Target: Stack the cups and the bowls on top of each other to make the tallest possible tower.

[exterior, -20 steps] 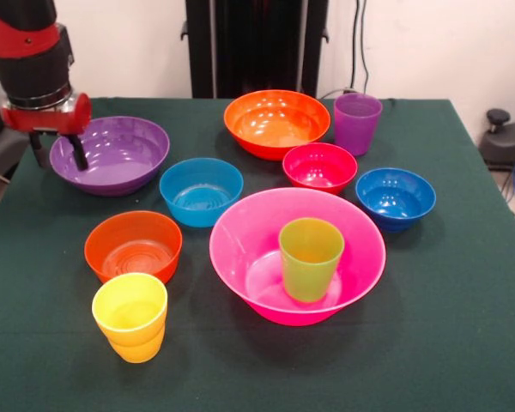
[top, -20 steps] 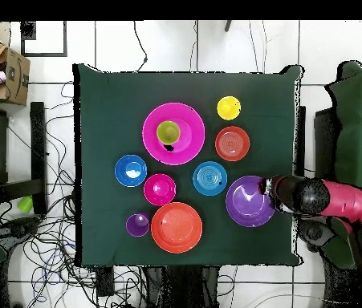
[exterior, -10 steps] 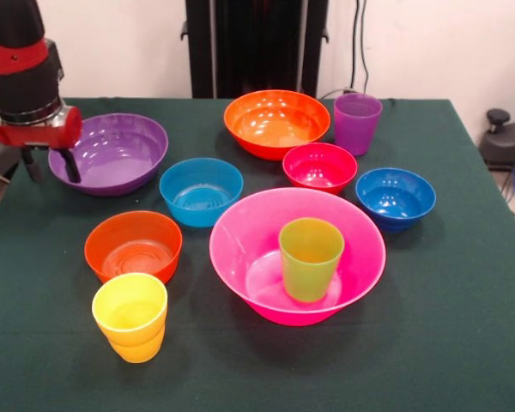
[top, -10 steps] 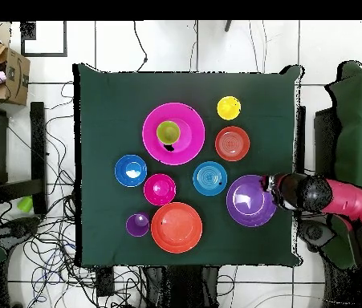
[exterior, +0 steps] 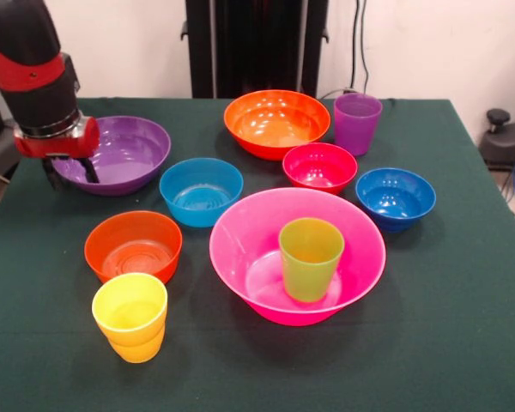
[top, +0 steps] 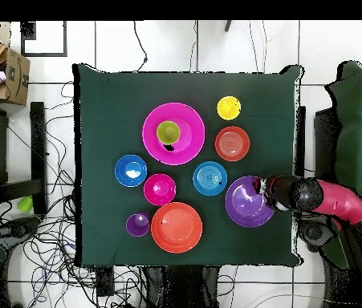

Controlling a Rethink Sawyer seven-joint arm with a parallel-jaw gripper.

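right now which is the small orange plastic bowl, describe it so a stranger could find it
Start at the big pink plastic bowl holding the lime green cup. The small orange plastic bowl sits beside it, just behind the yellow cup. Unlike the big orange bowl by the purple cup, it is narrower.

Front view, surface [exterior: 463, 309]:
- Widest bowl [exterior: 240, 257] stood centre-front; inner cup [exterior: 310, 257] upright inside it.
- Front-left cup [exterior: 130, 316] stood nearest front edge; front-left bowl [exterior: 133, 246] just behind it.
- Centre bowl [exterior: 201, 190] sat behind and left of widest bowl.
- Rear-left bowl [exterior: 120, 154] lay left of centre bowl; gripper [exterior: 69, 170] was at its left rim.
- Rear-centre bowl [exterior: 276, 123] sat at back; rear cup [exterior: 357, 123] just right of it.
- Mid-right bowl [exterior: 319, 166] sat before rear-centre bowl; far-right bowl [exterior: 395, 197] right of that.
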